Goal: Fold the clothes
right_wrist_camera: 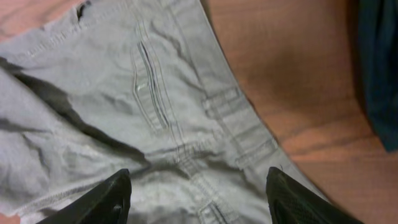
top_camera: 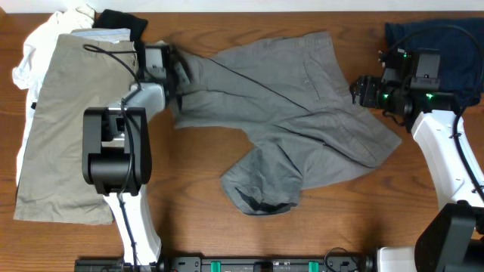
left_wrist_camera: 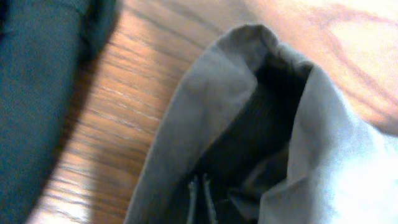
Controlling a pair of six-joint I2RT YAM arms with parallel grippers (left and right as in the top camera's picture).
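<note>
Black fingertips (right_wrist_camera: 106,196) over creased grey woven shorts (right_wrist_camera: 155,93)

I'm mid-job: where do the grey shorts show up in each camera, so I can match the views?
Overhead: the grey shorts lie spread across the centre, between the two arms.
Left wrist: a raised fold of the shorts fills the centre and right.
Right wrist: the shorts fill the left and centre, with slit pocket and waistband showing.
Shared landmark: the wooden table, bare beside the shorts in all three.
</note>
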